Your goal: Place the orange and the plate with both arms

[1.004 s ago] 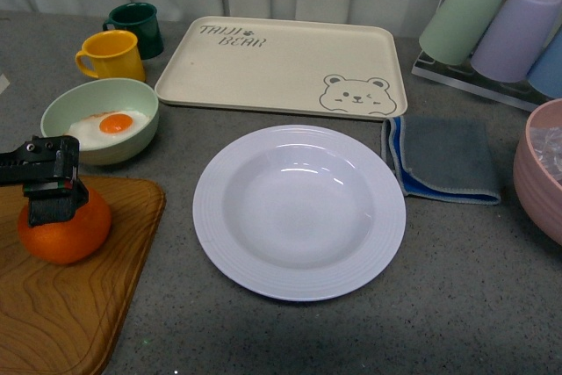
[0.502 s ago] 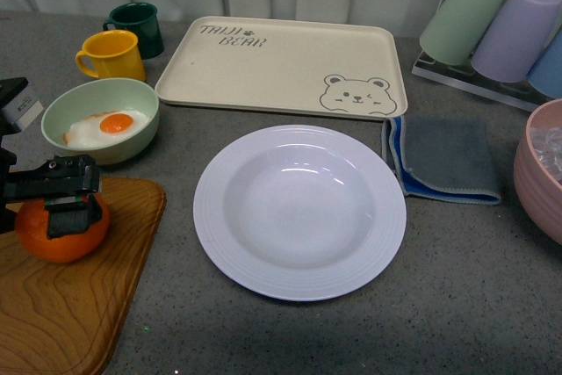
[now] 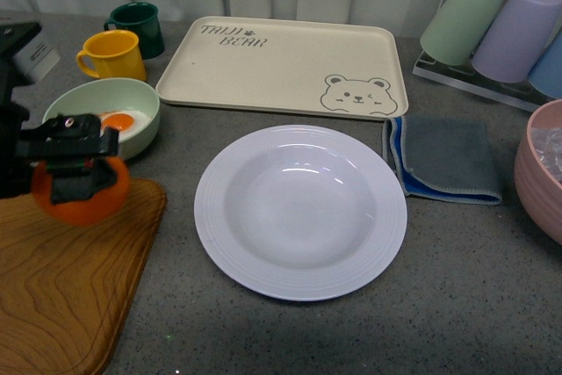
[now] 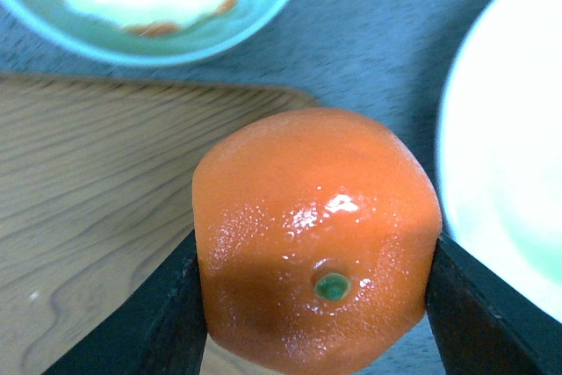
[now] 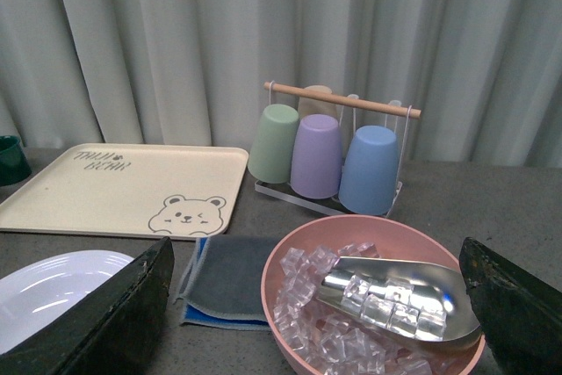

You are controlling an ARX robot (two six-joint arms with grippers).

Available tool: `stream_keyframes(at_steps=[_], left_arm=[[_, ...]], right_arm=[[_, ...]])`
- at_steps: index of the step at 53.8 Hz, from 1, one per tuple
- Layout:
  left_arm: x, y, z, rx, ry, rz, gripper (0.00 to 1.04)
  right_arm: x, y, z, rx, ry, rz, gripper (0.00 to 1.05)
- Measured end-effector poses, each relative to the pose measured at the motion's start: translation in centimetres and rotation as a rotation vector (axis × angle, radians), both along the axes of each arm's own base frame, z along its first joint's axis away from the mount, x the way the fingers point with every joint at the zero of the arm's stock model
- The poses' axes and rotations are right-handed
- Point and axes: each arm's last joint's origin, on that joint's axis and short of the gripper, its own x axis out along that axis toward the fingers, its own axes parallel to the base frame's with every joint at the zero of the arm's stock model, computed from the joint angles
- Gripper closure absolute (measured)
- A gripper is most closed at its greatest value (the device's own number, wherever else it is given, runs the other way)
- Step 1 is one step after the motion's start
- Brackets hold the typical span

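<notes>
- Now the orange (image 3: 81,198) is clamped by the left gripper (image 3: 77,183), held left of the plate (image 3: 215,234).
- Right of the plate, the right gripper (image 5: 316,305) is held apart, empty.

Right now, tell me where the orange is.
Front view, far left: the orange sits in the left claw over the wooden board, beside the green bowl.

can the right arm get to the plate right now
Probably yes: the plate is bare, the cloth and ice bowl sit beside it, not on it, and the right claw is open and empty.
</notes>
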Motion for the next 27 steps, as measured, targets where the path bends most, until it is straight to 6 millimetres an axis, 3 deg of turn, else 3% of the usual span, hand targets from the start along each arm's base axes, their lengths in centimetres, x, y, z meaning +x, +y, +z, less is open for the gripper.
stream_keyframes(at_steps=[7, 12, 19, 27], left_arm=[[0.9, -4.4, 0.9, -0.016, -0.049, -0.110, 0.46], [1.3, -6.5, 0.8, -0.023, -0.057, -0.159, 0.46], [2.0, -10.2, 0.0, -0.028, -0.057, -0.230, 0.47], [2.5, -12.8, -1.4, -0.028, -0.034, -0.279, 0.47]], right_arm=[[0.0, 0.0, 0.0, 0.000, 0.000, 0.000, 0.09], [0.0, 0.0, 0.0, 0.000, 0.000, 0.000, 0.09], [0.0, 0.0, 0.0, 0.000, 0.000, 0.000, 0.09], [0.0, 0.0, 0.0, 0.000, 0.000, 0.000, 0.09]])
